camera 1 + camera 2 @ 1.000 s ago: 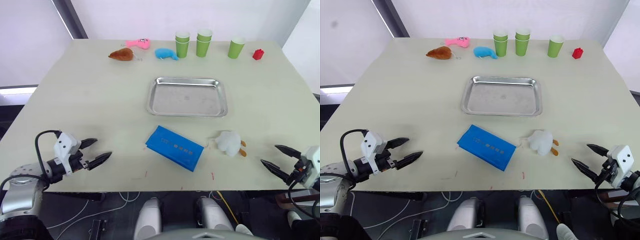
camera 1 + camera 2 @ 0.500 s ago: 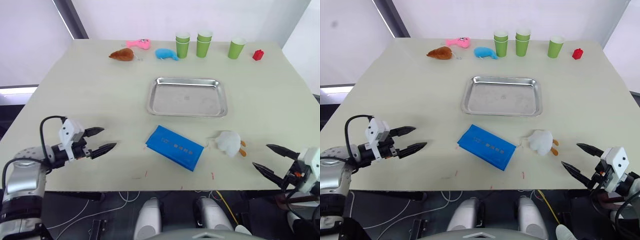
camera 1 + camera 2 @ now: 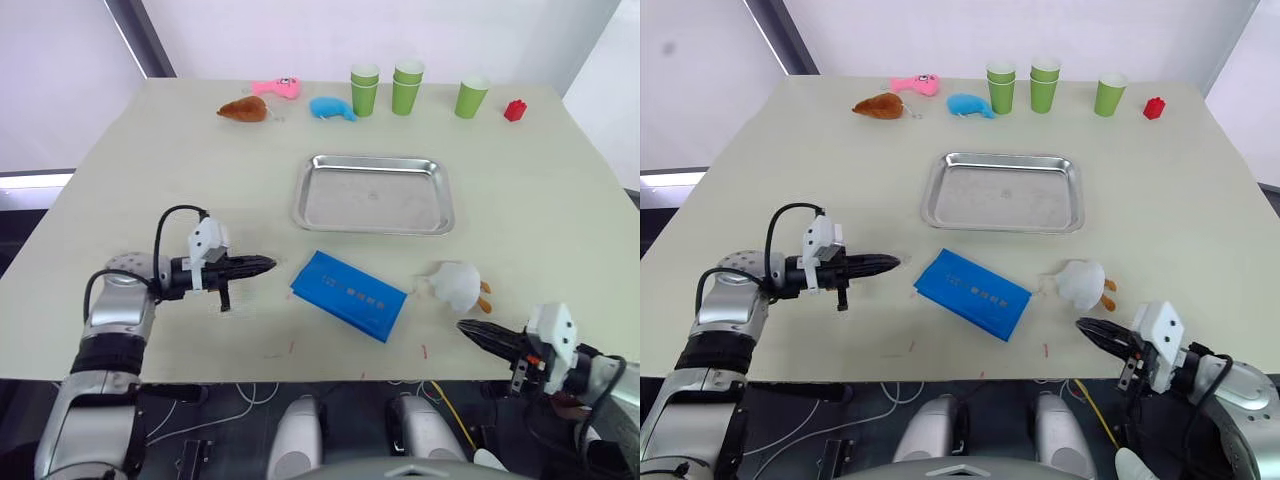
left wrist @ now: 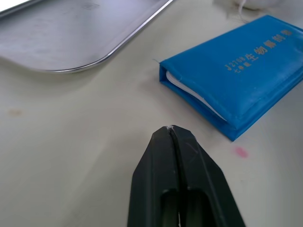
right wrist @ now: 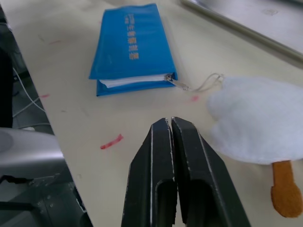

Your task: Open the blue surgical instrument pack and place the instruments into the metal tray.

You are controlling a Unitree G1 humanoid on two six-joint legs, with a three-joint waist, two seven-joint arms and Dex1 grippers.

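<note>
Flat blue fabric instrument pack (image 3: pixel 349 296) lying closed on cream counter (image 3: pixel 150 170). Probably light, soft, floppy; best taken by zipper pull. Both end effectors (image 3: pixel 262 264) (image 3: pixel 472 328) pinched closed, empty.

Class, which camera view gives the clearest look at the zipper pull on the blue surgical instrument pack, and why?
The right wrist view: the blue surgical instrument pack turns its end toward that camera, with the zipper pull plain at the corner. The left wrist view shows a long edge and the pale lettering. The two eye views show the whole closed pack from above, the pull too small to tell.
</note>
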